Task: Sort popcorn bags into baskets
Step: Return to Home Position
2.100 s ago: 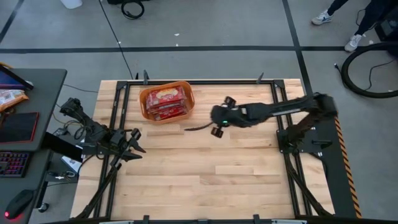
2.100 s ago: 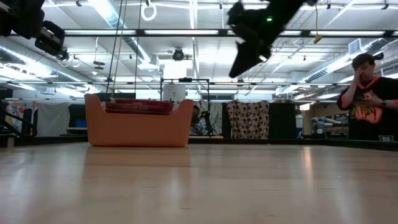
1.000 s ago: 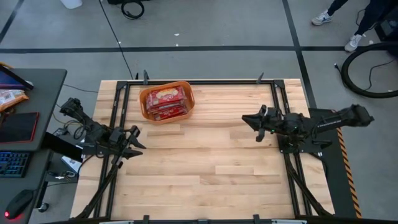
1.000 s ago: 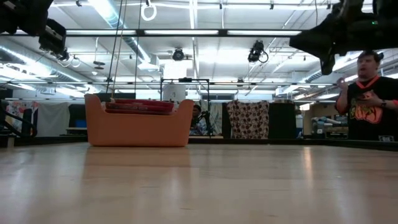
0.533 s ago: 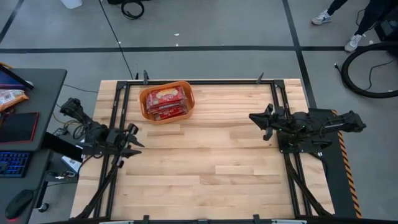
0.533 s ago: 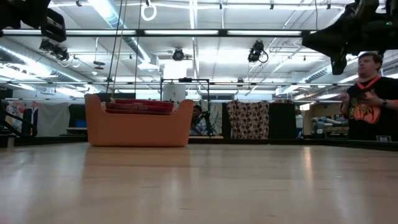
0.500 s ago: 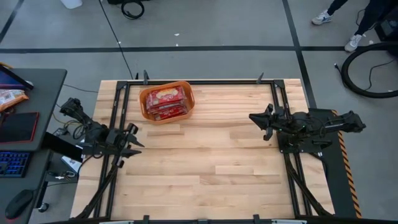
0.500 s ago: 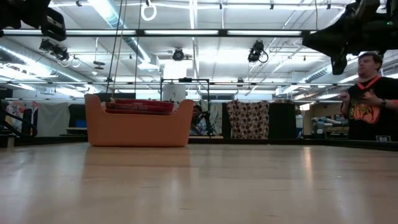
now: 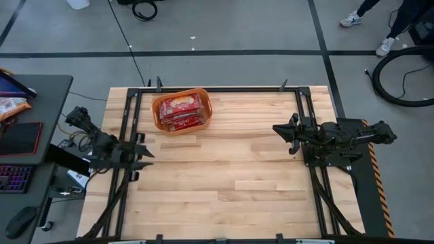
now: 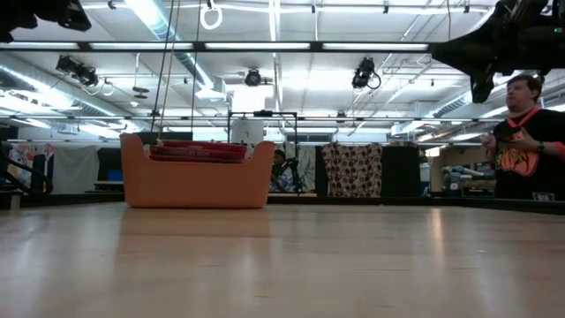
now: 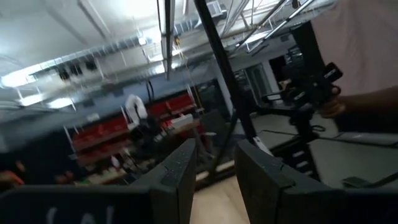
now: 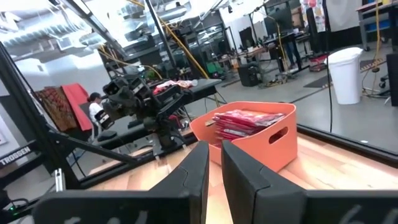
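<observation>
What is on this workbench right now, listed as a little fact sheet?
Surface: pale wooden table
Container: orange rounded plastic tub, near the table's far edge, left of centre
Contents: flat red popcorn packets stacked inside the tub
Loose packets: none visible
Left gripper: over the table's left edge, holding nothing
Right gripper: over the right side, holding nothing
Bystander: person in dark shirt beyond the table

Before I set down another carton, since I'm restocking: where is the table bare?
The table is bare across its middle, between left gripper and right gripper, and to its near edge. Crowded only far left: the orange tub, stacked with popcorn bags.
</observation>
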`<state>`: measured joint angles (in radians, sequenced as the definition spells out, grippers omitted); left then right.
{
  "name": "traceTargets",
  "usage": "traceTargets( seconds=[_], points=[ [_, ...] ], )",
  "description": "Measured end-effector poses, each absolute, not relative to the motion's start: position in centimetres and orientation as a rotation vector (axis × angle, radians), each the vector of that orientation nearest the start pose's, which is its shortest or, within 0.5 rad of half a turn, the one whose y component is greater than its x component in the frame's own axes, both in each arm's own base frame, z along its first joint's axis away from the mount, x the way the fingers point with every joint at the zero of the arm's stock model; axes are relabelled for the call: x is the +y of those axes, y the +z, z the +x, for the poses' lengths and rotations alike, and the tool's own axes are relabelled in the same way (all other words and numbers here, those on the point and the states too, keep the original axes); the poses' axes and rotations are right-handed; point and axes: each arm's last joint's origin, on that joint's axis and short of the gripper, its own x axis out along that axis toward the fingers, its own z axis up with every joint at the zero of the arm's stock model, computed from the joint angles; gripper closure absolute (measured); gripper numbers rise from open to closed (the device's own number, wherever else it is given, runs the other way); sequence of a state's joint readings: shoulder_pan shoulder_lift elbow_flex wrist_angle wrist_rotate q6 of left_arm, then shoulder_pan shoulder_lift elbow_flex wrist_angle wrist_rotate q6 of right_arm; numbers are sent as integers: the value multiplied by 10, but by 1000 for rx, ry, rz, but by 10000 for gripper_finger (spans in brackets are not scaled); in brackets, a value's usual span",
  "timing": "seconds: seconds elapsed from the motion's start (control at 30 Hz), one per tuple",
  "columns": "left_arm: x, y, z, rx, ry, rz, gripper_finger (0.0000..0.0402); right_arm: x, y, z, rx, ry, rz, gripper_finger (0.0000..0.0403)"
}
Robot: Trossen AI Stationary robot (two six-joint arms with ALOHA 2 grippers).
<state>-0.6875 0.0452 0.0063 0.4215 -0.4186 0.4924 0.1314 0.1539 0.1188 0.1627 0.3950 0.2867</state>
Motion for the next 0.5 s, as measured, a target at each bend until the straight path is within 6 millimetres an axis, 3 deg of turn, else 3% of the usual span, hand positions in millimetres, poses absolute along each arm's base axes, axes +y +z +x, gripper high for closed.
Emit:
traceTargets(
  seconds=[0.33,0.5],
  points=[
    [-46,209,75,-466,-128,361,285,3,179,103,-158,-242,292,355],
    [-46,209,75,-469,-129,351,285,2,179,102,-155,-253,293,355]
  ],
)
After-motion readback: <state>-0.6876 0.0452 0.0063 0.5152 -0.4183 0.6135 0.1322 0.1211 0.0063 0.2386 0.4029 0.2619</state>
